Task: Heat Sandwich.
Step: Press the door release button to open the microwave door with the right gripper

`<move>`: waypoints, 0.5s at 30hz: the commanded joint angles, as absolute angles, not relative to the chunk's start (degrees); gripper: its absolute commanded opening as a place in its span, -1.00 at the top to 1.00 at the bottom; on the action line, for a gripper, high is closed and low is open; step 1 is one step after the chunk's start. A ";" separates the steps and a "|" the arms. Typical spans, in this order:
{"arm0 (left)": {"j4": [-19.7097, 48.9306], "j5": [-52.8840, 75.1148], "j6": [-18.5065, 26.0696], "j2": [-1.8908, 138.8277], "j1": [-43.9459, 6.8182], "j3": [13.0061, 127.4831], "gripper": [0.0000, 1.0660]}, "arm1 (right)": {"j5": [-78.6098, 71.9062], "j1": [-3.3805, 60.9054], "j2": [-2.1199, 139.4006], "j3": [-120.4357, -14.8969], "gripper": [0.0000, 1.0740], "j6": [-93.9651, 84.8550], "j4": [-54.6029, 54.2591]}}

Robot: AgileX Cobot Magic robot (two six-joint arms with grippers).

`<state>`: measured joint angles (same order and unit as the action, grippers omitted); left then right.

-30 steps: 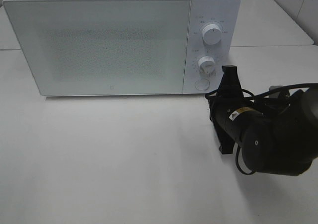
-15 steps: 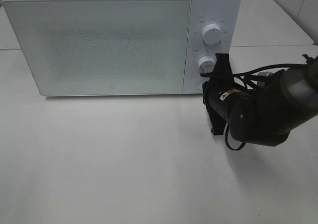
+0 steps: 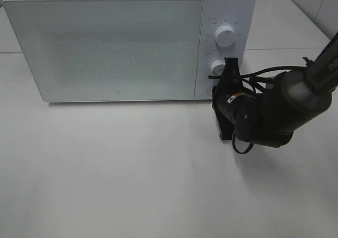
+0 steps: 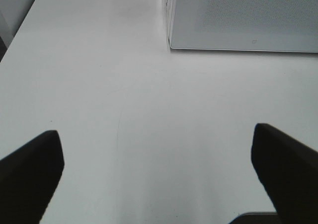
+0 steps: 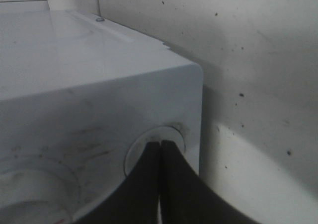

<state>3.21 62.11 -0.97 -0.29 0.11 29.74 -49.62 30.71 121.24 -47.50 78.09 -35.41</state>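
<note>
Right end effector [image 5: 160, 149]: jaws were pressed fully together, nothing between them. In the right wrist view its tips met the round button [image 5: 135, 152] at the bottom corner of the control panel. They looked to be touching it, though the fingers themselves hid the exact spot.

In the high view, your right arm [image 3: 274, 111] came in from the right side of the table [image 3: 132, 185]. Its black wrist sat low against the microwave's [image 3: 116, 48] near right corner and covered that button. Just above the wrist was the lower dial [image 3: 217, 67], with the upper dial [image 3: 226, 37] farther up the same panel. A loop of cable hung around the wrist.

Left end effector [image 4: 159, 177]: jaws stood wide, holding nothing. The two dark fingers [image 4: 31, 172] sat at either edge of the left wrist view, with bare white table between them. It hovered off the near left corner of the microwave, well apart from it. This end effector did not show in the high view.

The microwave stood at the far side of the table, its door [image 3: 105, 48] shut flush with the pale speckled front facing you.

Sandwich: you could not see it in any of the three views. The closed door let nothing show through, so I cannot tell where it lay.
</note>
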 commanded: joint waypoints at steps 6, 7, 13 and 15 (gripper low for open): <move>3.38 61.25 -1.03 -1.20 0.34 29.56 -0.83 | -51.11 29.28 121.30 -49.50 1.00 75.75 -36.84; 3.38 61.25 -1.03 -1.20 0.34 29.56 -0.83 | -51.11 29.28 121.30 -49.73 1.00 75.75 -36.50; 3.38 61.25 -1.03 -1.20 0.34 29.56 -0.83 | -51.11 29.45 121.35 -51.17 1.00 76.78 -34.43; 3.38 61.25 -1.03 -1.20 0.34 29.56 -0.83 | -51.17 29.45 121.35 -51.22 1.00 76.78 -34.43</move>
